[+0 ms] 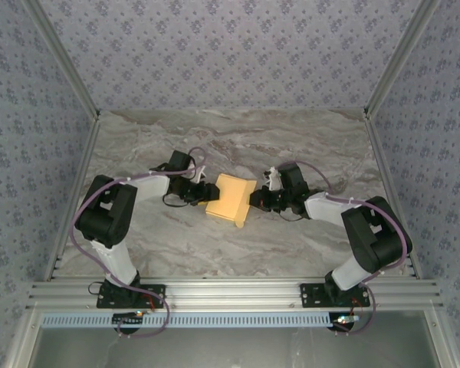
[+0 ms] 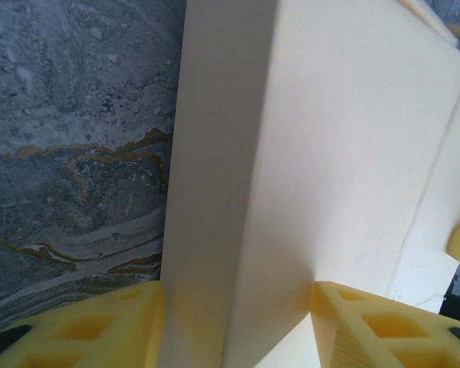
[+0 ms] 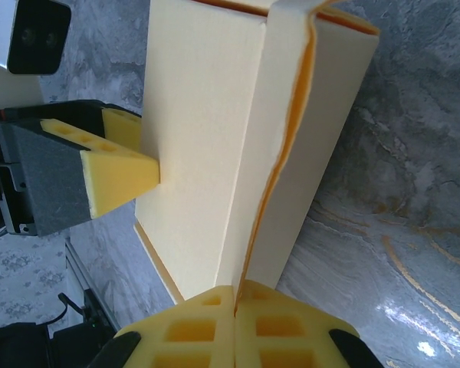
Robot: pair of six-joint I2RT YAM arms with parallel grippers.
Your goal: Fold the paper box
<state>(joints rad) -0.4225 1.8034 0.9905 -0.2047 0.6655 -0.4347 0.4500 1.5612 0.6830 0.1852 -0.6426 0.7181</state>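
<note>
The paper box (image 1: 230, 199) is pale yellow card, partly folded, at the middle of the table between both arms. My left gripper (image 1: 202, 192) holds its left side. In the left wrist view a folded corner of the box (image 2: 291, 153) stands between the two yellow fingers (image 2: 84, 330), which touch it on either side. My right gripper (image 1: 254, 201) is at the box's right side. Its jaws (image 3: 236, 299) are pressed together on a thin flap edge of the box (image 3: 207, 115). The left gripper's fingers straddle the box's folded corner.
The marble table (image 1: 238, 138) is walled by patterned panels at the back and both sides. An aluminium rail (image 1: 230, 295) carrying both arm bases runs along the near edge. Cables loop beside each arm.
</note>
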